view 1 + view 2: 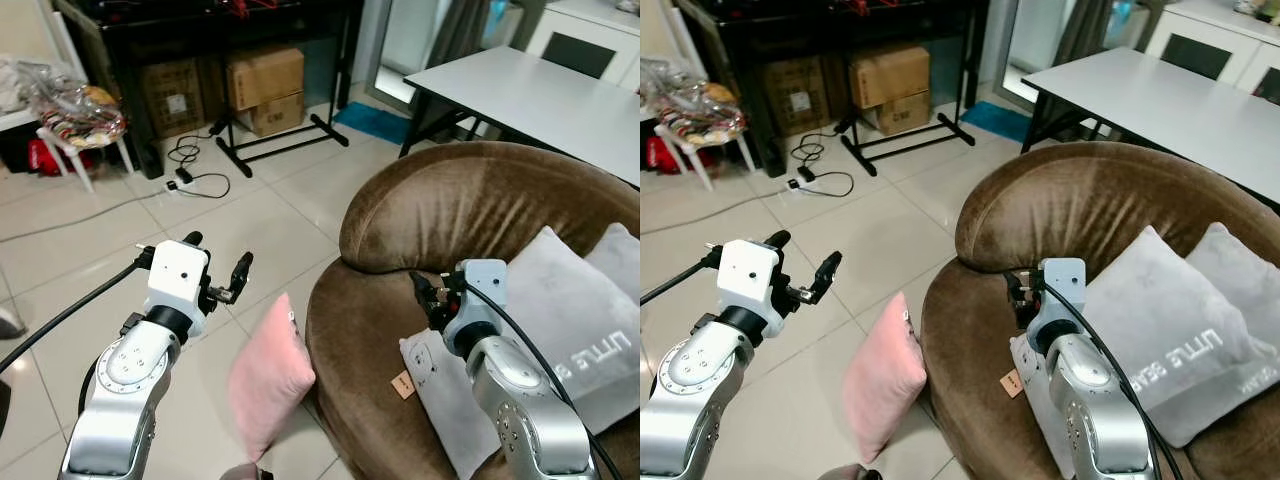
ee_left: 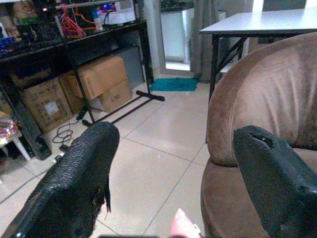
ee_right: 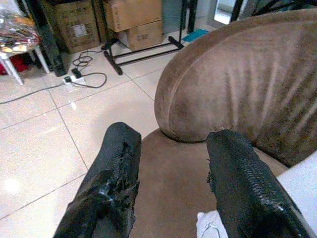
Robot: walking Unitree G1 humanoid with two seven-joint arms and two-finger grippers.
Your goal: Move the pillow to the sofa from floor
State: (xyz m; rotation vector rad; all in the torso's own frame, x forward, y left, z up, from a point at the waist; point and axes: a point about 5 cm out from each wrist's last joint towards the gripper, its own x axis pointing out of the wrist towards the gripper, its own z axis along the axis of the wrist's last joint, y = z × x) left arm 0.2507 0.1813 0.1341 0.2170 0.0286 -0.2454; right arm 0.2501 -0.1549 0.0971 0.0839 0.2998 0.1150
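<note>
On the tiled floor [image 1: 80,260], the pink pillow [image 1: 268,378] leans against the brown sofa [image 1: 470,215]. Grey cushions [image 1: 560,330] occupy the seat. Left gripper [image 1: 216,266] and right gripper [image 3: 171,183] both hover spread, empty.

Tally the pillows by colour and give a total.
Pink: 1, the pillow on the floor against the sofa
Grey: 3, the two propped pillows and the one with a bear face, all on the sofa
Total: 4
</note>
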